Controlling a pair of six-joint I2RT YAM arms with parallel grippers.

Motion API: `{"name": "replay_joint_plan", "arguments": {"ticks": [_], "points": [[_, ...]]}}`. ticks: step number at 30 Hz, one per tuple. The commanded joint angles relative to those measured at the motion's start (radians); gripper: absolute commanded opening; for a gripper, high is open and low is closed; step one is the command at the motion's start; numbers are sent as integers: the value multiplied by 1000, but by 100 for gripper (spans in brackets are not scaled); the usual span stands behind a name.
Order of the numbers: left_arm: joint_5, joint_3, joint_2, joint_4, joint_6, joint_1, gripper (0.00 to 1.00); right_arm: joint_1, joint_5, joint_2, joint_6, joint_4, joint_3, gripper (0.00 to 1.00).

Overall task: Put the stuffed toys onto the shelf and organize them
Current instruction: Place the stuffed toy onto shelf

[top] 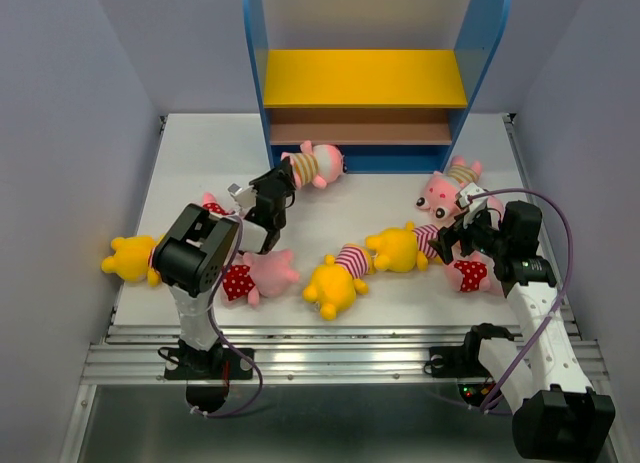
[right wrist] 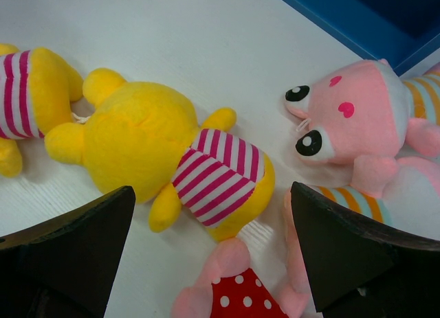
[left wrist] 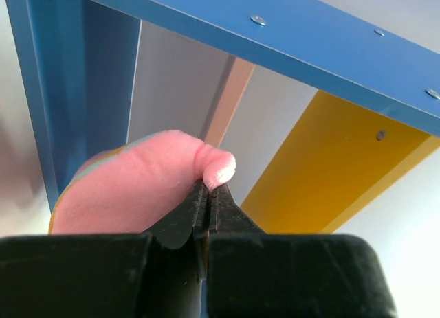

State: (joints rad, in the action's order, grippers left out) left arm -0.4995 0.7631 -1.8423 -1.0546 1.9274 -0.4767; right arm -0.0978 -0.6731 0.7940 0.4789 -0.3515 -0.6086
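Note:
The shelf (top: 365,78) stands at the back, with blue side panels and a yellow board (left wrist: 330,167). My left gripper (top: 287,182) is shut on a limb of a pink pig in a tan-striped shirt (top: 315,165), held in front of the shelf's base; the pinched pink plush (left wrist: 155,180) fills only the lower left part of the left wrist view. My right gripper (top: 449,241) is open and empty, hovering over a yellow bear (right wrist: 158,150), a tan-striped pig (right wrist: 357,119) and a red-dotted pig (right wrist: 240,297). Its fingers (right wrist: 75,242) stand wide apart.
Other toys lie on the white table (top: 380,198): a yellow bear (top: 130,258) at the far left edge, a red-dotted pig (top: 255,276), a yellow bear (top: 338,281), and a red-dotted toy (top: 213,204) partly hidden under my left arm. Grey walls close in both sides.

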Motion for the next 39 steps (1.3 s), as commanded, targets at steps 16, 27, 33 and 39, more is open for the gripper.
{"name": "replay_joint_plan", "arguments": {"ticks": [16,27,33,39], "points": [[-86,120,-84,94,82,-28,0,-5,-3,-3,12,22,-20,100],[-125,232,-166,159,125,-31,0,-5,-3,1,13,20,-20,100],[-140,277,-207,162,139,-33,0,-5,0,4,13,20,-20,100],[-108,297,-245,111,108,-30,21,-5,3,10,13,20,-20,100]]}}
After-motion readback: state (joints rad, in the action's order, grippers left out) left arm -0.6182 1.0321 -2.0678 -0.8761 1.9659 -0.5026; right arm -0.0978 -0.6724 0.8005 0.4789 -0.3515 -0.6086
